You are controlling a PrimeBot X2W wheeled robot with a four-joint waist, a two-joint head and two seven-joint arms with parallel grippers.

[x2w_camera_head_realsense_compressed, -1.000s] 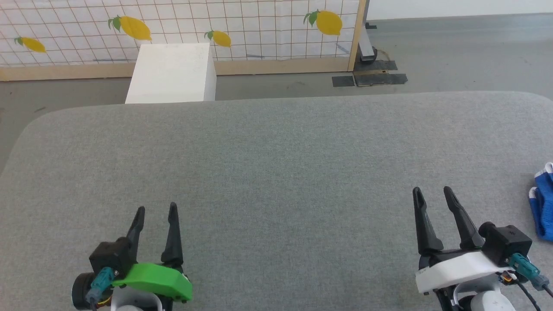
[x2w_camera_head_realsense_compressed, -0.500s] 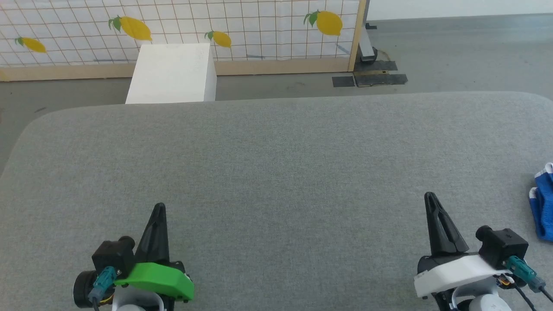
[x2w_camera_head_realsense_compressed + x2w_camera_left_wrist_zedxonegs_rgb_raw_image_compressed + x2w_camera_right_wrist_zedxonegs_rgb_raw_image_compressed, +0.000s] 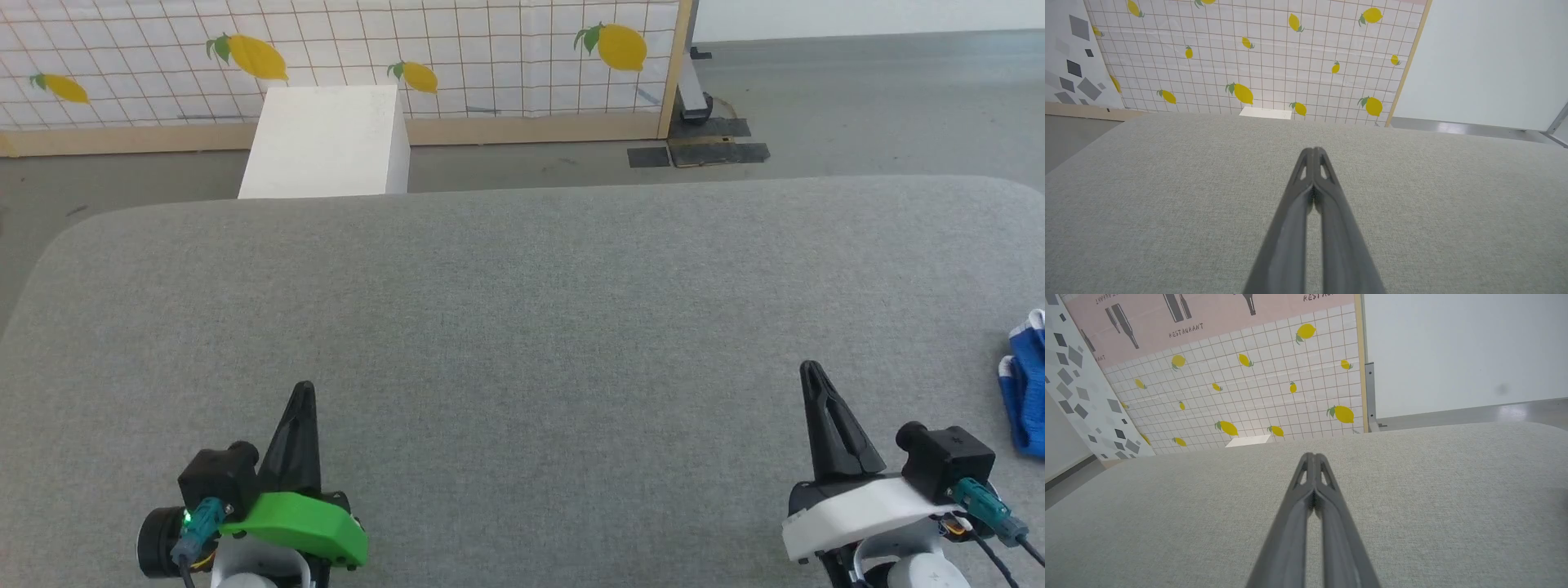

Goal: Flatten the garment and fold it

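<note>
Finished stage: left tool [image 3: 301, 390] and right tool [image 3: 811, 369] hover closed and empty over the table [image 3: 522, 310], the shorts [image 3: 1027, 390] lying folded at its right edge, so both tools should next stay shut and at rest.

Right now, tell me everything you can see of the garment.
The garment shows at the far right edge of the head view, cut off by the frame, so only part is visible. It is bright blue, thin-looking fabric with white patches along its upper and left edges, folded up rather than spread flat. It lies on the grey fabric-covered table. Nothing but the table touches it; the right end effector, shut, sits apart to its left.
</note>
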